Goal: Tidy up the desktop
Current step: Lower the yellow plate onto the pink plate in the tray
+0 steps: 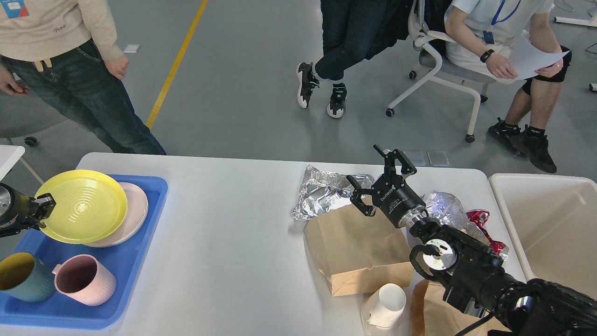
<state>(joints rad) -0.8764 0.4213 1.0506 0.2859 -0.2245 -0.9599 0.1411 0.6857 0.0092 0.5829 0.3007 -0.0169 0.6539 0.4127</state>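
The white desktop (224, 224) fills the lower view. My left gripper (42, 207) is at the left edge, shut on the rim of a yellow plate (84, 205) held above a pale pink plate (133, 212) in the blue tray (126, 280). My right gripper (375, 179) is open and empty, hovering over crumpled foil (319, 191) and a brown paper bag (357, 249). More foil (445, 207), a red wrapper (482, 221), a white paper cup (387, 303) on its side and a second brown bag (431, 310) lie on the right.
A pink mug (84, 280) and a teal mug (23, 277) stand in the tray's front. A beige bin (550, 224) stands past the table's right end. People stand and sit beyond the far edge.
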